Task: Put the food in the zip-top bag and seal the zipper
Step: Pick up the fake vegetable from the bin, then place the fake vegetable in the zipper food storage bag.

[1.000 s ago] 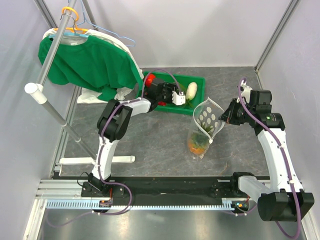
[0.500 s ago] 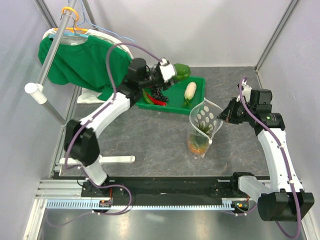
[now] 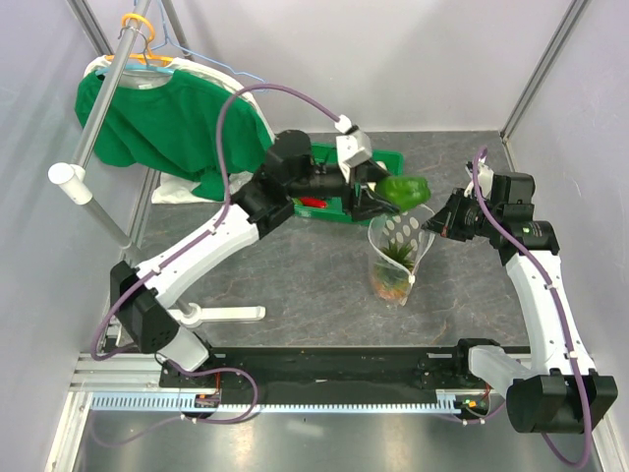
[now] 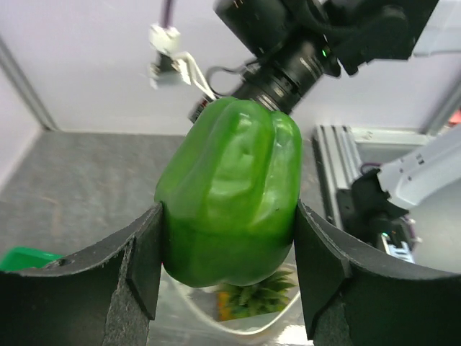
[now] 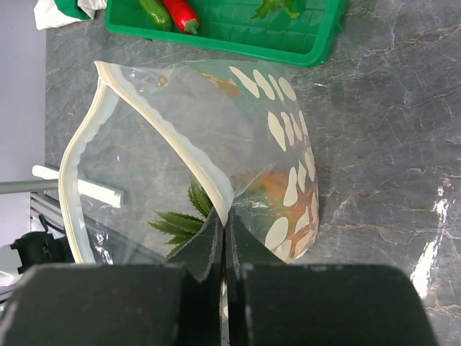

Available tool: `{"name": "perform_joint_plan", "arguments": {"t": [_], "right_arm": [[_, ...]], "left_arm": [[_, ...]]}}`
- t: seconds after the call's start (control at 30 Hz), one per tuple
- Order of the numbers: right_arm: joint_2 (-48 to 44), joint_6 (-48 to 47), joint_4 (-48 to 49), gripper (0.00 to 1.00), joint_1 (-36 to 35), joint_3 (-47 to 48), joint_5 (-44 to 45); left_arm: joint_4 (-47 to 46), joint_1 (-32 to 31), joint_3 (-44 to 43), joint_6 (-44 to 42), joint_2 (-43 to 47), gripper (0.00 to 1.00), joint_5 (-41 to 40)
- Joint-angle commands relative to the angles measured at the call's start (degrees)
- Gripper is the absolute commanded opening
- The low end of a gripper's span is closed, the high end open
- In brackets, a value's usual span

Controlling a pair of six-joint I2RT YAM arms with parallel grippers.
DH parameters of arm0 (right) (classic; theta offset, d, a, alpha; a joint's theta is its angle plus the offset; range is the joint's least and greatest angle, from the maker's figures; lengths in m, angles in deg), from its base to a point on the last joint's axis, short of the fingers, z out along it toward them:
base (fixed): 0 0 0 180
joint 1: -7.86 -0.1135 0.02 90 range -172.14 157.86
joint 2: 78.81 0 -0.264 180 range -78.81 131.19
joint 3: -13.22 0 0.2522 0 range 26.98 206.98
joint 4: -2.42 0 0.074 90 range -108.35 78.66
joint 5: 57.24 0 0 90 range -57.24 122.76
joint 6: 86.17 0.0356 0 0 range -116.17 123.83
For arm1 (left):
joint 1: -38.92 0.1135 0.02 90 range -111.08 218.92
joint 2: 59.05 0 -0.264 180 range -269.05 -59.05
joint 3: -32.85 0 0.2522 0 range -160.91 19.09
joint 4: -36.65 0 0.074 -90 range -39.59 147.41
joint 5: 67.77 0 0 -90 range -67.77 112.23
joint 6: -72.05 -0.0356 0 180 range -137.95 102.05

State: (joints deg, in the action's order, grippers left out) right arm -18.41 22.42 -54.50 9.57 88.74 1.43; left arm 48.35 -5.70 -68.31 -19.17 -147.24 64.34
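My left gripper [image 3: 391, 195] is shut on the green pepper [image 3: 406, 190], holding it in the air just over the open mouth of the clear dotted zip-top bag [image 3: 398, 246]. In the left wrist view the pepper [image 4: 230, 191] fills the space between the fingers [image 4: 140, 263], with the pineapple's green crown [image 4: 261, 299] below inside the bag. My right gripper [image 3: 442, 222] is shut on the bag's rim, pinching the zipper strip [image 5: 205, 173] and holding the mouth open. The pineapple [image 3: 390, 270] stands in the bag. A red chili [image 5: 180, 13] lies in the green tray [image 5: 288, 43].
The green tray [image 3: 391, 162] sits behind the bag, mostly hidden by the left arm. A clothes rack with a green shirt [image 3: 167, 118] stands at the back left. A white bar [image 3: 231, 315] lies on the table at the near left.
My left arm has lifted the green pepper out of the tray and swung right with it, to above the bag's mouth. The right gripper has held the bag rim in place.
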Motion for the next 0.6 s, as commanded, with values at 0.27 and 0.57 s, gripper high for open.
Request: {"name": "perform_joint_plan", "arguments": {"t": [0.27, 0.57], "right_arm": [[-0.2, 0.92, 2.81, 0.0, -0.05, 0.74, -0.84], [0.33, 1.27, 2.82, 0.0, -0.05, 1.17, 0.92]], "left_arm": [[8.56, -4.6, 0.22, -0.54, -6.38, 0.29, -8.52], [12.87, -5.21, -5.06, -6.52, -11.22, 0.43, -17.3]]}}
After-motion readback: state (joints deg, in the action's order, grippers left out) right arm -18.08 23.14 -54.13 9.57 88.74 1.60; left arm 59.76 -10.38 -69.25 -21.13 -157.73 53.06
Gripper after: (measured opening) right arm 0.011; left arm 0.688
